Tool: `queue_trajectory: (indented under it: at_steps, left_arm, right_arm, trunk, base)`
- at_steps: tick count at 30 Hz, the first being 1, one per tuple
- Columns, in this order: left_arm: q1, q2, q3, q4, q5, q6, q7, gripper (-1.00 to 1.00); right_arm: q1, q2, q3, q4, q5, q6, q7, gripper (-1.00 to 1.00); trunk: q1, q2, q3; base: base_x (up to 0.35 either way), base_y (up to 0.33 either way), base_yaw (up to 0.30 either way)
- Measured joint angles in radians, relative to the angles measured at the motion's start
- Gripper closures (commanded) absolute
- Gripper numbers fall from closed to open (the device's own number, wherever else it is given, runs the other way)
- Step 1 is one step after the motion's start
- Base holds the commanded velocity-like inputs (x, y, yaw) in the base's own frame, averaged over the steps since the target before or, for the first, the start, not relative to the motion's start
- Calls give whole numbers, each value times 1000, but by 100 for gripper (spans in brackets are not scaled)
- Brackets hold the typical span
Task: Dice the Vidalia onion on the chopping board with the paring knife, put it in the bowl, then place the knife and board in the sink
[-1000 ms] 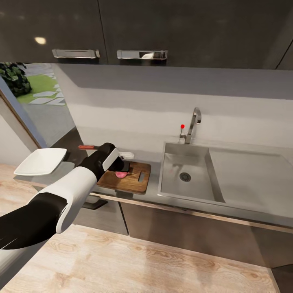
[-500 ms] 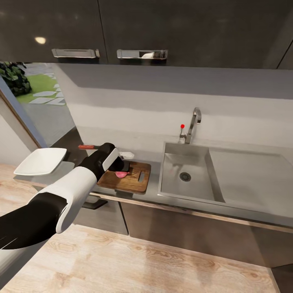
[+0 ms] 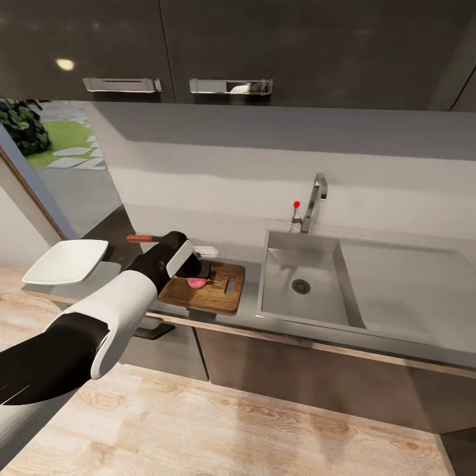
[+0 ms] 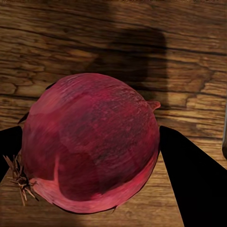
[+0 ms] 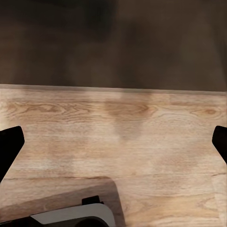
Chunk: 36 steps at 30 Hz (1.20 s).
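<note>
Nothing has shifted in the last second: the left hand (image 3: 196,272) still grips the onion (image 3: 196,283) on the board (image 3: 218,297).

Its fingers (image 4: 196,182) press both sides of the onion. The board lies near the surface's (image 3: 248,311) front edge, just left of the sink (image 3: 311,307). The bowl (image 3: 66,261) sits at the far left end. The right hand (image 5: 113,156) hangs wide open over the wooden floor (image 5: 123,137).

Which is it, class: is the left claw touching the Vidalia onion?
Touching. The left wrist view shows the left claw's dark fingers pressed against the Vidalia onion.
</note>
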Motion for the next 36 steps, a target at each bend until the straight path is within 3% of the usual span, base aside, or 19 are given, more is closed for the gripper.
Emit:
queue_trajectory:
  at_steps: [10, 11, 36]
  left_arm:
    - [0, 0, 0, 0, 0, 0, 0, 100]
    - [0, 0, 0, 0, 0, 0, 0, -100]
    - [1, 2, 2, -10, -1, 6, -1, -100]
  right_arm:
    - [0, 0, 0, 0, 0, 0, -1, -100]
    - [0, 0, 0, 0, 0, 0, -1, -100]
    - [0, 0, 0, 0, 0, 0, -1, -100]
  trunk:
    - [0, 0, 0]
    - [0, 0, 0]
    - [0, 1, 0]
  base:
    - [0, 0, 0]
    - [0, 0, 0]
    - [0, 0, 0]
